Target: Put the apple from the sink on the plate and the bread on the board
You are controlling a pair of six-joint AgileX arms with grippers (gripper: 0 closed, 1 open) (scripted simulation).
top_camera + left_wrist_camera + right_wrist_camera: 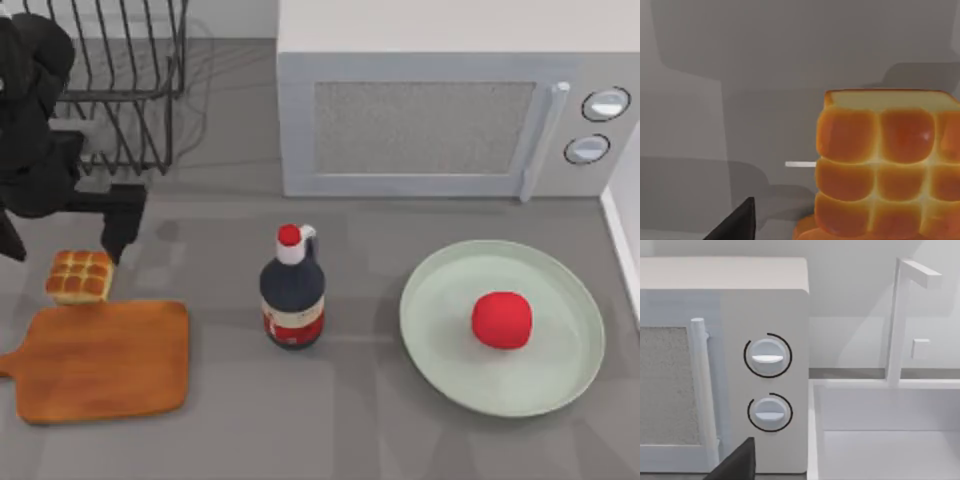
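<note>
The bread (80, 277) is a golden, grid-scored bun at the far edge of the wooden board (100, 360), at the table's left. Up close the bread (885, 170) shows a sliver of board (805, 231) beneath it. My left gripper (65, 238) is open just behind and above the bun, with one finger (120, 225) at its right; nothing is held. The red apple (501, 320) lies inside the pale green plate (430, 290) at the right. My right gripper (800, 475) shows one dark finger (737, 465) set far to the side, open, facing the sink (880, 440).
A dark bottle with a red cap (292, 295) stands mid-table between board and plate. The microwave (440, 120) runs along the back, and a wire dish rack (130, 80) stands back left. The white sink's rim (625, 230) is at the right edge.
</note>
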